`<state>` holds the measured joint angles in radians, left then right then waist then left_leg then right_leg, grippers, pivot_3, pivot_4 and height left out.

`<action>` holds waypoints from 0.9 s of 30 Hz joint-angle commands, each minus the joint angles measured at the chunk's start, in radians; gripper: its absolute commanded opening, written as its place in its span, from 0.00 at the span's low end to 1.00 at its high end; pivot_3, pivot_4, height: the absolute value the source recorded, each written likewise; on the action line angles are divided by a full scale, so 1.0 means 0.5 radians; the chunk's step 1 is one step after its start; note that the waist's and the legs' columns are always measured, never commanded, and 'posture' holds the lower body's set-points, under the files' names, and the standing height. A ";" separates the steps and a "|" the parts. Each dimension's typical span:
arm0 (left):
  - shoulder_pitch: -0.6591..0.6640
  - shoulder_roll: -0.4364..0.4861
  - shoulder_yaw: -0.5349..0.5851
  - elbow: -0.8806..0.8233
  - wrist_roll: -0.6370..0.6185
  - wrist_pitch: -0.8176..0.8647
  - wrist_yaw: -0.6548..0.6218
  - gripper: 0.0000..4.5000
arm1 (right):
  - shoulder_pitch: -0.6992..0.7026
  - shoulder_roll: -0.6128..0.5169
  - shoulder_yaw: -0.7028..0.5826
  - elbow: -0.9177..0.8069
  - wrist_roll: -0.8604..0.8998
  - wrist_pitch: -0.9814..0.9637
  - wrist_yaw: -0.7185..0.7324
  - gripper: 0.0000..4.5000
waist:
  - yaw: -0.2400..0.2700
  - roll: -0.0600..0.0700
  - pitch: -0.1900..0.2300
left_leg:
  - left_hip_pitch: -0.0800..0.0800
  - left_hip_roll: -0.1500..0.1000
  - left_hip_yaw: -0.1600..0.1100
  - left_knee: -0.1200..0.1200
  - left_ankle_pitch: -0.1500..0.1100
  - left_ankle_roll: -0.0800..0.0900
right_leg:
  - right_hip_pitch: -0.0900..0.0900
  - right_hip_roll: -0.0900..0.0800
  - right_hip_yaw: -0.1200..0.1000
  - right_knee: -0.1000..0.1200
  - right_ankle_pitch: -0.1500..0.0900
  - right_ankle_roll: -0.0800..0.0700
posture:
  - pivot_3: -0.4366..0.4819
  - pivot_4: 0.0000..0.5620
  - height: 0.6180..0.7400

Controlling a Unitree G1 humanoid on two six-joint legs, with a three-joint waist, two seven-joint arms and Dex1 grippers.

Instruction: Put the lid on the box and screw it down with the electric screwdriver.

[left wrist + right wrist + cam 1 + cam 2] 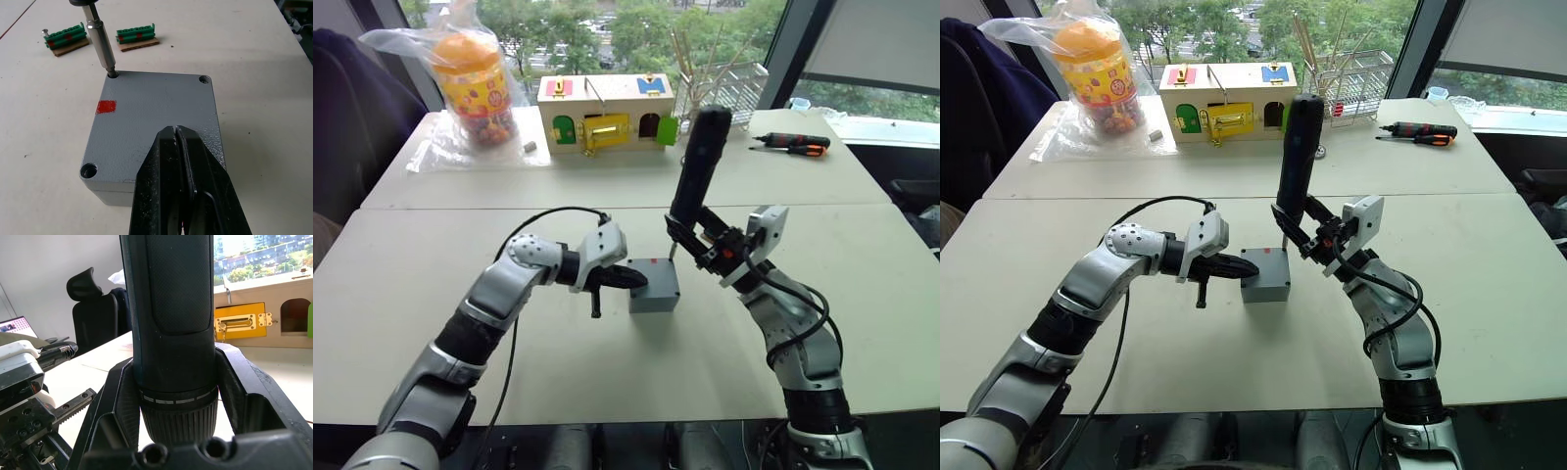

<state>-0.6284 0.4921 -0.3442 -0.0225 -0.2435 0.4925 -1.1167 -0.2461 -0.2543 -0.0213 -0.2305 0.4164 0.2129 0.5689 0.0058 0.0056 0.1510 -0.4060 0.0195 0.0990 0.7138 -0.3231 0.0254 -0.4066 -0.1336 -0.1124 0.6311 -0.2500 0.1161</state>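
The lid (156, 105) already sat on the box (655, 286), near the middle of the front worktop (460, 235) between the two arms. The right end effector (705, 243) was clamped around the electric screwdriver (699, 166), holding it nearly upright with a slight lean, and its bit (100, 41) was down in one corner screw hole beside the red mark (106, 106). The left end effector (177, 161) had its fingers pressed together, nothing between them, with the tips resting on the lid top by the look of it — likely bracing the box. To do this step well, I'd keep the bit square to the hole, press straight down and hold the left arm's bracing firm so the box doesn't twist when the driver turns. Two other corner holes looked dark and open; whether screws sat in them I couldn't tell. The fourth corner was hidden behind the left fingers. Whether a screw was under the bit — also not visible. The screwdriver's tip light couldn't be made out. Two green terminal blocks (66, 37) lay on the worktop just past the box, and a wooden box with coloured doors (605, 113) stood on the far worktop.
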 commanded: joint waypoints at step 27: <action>0.036 -0.015 -0.017 0.000 0.045 -0.020 -0.005 0.00 | 0.159 0.015 0.086 0.284 -0.085 0.152 -0.059 0.41 | 0.005 -0.008 -0.031 | 0.007 0.007 0.001 -0.001 -0.003 0.003 | 0.008 0.000 0.000 -0.002 0.000 0.000 | 0.48 0.27 0.76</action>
<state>-0.6138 0.4872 -0.3445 -0.0198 -0.2278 0.4905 -1.1166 -0.2347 -0.2443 -0.0164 -0.2127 0.3992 0.2071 0.5409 0.0081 0.0014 0.1357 -0.4023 0.0231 0.0993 0.7134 -0.3246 0.0270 -0.4026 -0.1336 -0.1124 0.6300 -0.2501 0.1158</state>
